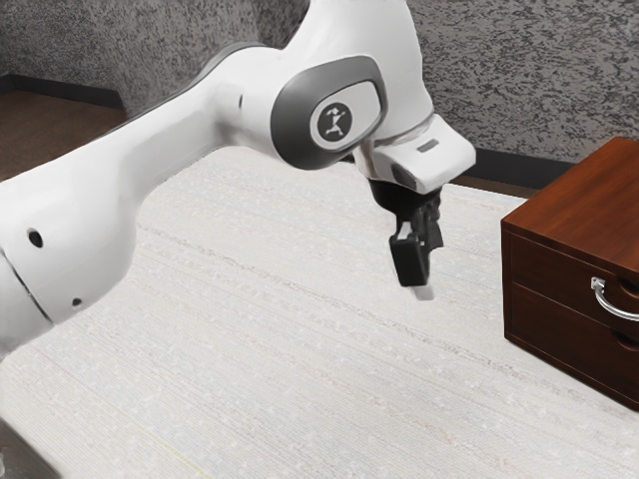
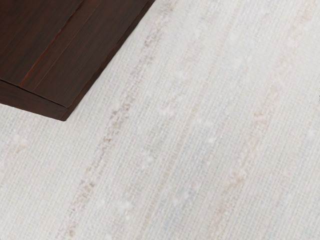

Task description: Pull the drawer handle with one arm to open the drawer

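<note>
A dark brown wooden cabinet (image 1: 574,215) stands at the exterior view's right edge on a pale woven surface. Its upper drawer (image 1: 554,271) carries a curved silver handle (image 1: 607,298), and the drawer front sits flush with the cabinet. My black gripper (image 1: 415,274) hangs above the surface, pointing down, well to the left of the cabinet and apart from the handle. It holds nothing. In the wrist view a corner of the cabinet (image 2: 55,50) lies off to one side of my hand, with the pale surface below.
A lower drawer (image 1: 559,334) sits under the upper one. The pale surface (image 1: 300,349) stretches wide between my arm and the cabinet. A speckled grey wall (image 1: 539,70) with a dark baseboard runs behind.
</note>
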Available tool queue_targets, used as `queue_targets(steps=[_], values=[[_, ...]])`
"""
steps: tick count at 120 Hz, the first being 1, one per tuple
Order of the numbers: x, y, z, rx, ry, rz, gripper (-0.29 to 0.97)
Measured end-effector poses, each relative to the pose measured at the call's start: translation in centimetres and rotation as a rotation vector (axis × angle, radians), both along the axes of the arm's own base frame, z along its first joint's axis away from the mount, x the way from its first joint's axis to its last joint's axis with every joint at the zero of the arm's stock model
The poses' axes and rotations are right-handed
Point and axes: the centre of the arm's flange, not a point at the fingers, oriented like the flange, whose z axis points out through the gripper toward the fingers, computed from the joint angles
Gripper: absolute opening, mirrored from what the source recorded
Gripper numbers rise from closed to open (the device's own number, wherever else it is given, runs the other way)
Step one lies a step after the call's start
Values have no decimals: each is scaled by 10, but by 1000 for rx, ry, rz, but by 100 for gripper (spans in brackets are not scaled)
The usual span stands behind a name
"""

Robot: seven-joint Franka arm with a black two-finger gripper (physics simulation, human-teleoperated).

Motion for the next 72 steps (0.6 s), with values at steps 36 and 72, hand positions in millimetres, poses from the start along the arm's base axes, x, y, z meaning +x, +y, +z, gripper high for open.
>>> queue_targets(steps=[36, 72], values=[[16, -46, -12, -29, -70, -291, 68], [-9, -72, -22, -21, -62, -476, 68]])
